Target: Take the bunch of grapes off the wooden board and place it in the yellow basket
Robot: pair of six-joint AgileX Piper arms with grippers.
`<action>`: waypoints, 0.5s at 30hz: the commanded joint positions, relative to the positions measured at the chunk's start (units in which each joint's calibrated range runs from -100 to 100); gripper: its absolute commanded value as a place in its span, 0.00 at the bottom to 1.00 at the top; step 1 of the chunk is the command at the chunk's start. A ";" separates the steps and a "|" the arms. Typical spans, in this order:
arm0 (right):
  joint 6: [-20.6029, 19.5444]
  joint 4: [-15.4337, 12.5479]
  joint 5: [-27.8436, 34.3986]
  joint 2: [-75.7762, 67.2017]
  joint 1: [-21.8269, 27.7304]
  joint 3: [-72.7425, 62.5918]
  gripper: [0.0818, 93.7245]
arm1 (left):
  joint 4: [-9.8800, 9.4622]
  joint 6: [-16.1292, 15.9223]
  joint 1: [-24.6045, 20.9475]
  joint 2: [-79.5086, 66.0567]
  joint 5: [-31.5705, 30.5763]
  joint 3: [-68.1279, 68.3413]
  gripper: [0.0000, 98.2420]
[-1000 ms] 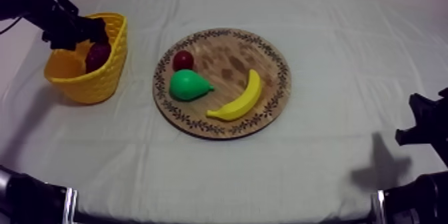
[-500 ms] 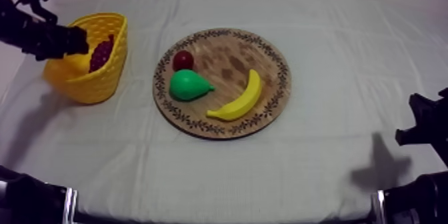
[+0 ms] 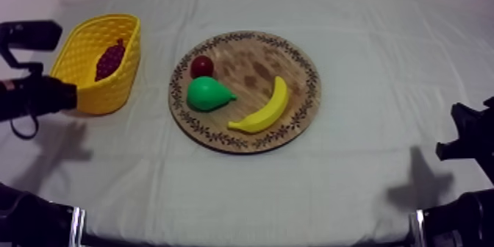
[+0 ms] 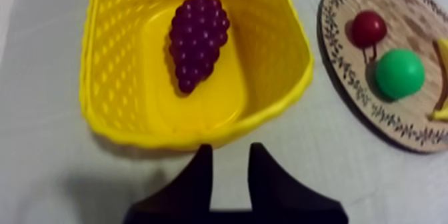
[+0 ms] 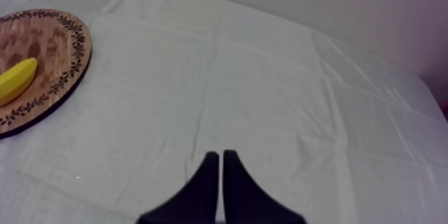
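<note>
My left arm has backed off the yellow basket (image 3: 103,94) to the top view's left edge. Left gripper (image 4: 230,152) closing, fingers nearly shut, empty. Bunch of grapes (image 3: 110,59) lies inside the basket, upper left. Right gripper (image 5: 221,155) pressed closed, holding nothing.

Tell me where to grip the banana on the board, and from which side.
Probably best: grip the banana at its middle, across the narrow width, coming down from above. It lies flat on the wooden board, a long curve, with bare board on both long sides and the pear apart from it.
</note>
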 commanded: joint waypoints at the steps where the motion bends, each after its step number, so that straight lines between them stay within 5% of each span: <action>1: -0.01 0.00 -0.03 -0.02 0.00 -0.01 0.00 | 0.14 -1.15 -0.09 -8.83 -0.28 4.56 0.13; 8: -0.01 0.00 -0.03 -0.02 0.00 -0.01 0.00 | 0.09 -5.63 1.94 -21.62 1.13 9.70 0.01; 15: -0.01 0.00 -0.03 -0.02 0.00 -0.01 0.00 | -1.73 -3.45 2.62 -36.02 3.98 13.85 0.00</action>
